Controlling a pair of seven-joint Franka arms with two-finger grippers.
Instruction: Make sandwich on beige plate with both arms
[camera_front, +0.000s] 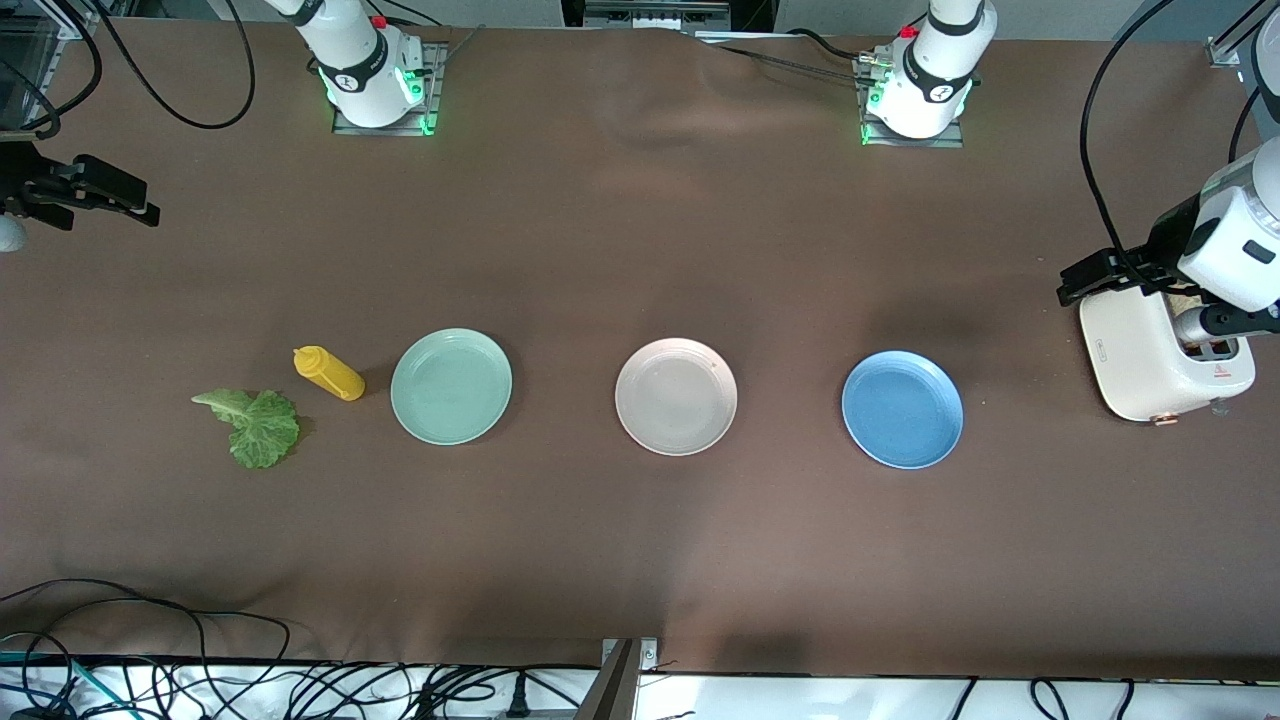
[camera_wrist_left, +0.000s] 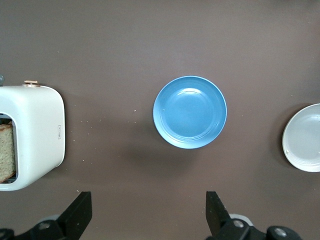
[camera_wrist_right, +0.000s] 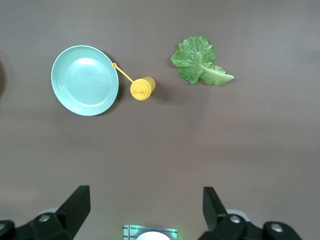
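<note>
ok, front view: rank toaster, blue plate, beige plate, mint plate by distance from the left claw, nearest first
1. Toaster: below and just to one side of the left claw, at the left arm's end.
2. Blue plate: beside the toaster.
3. Beige plate: mid-table.
4. Mint plate: toward the right arm's end.

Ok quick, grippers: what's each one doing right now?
Left gripper: open, holding nothing, up over the table near the toaster.
Right gripper: open, holding nothing, up at the right arm's end of the table.
</note>
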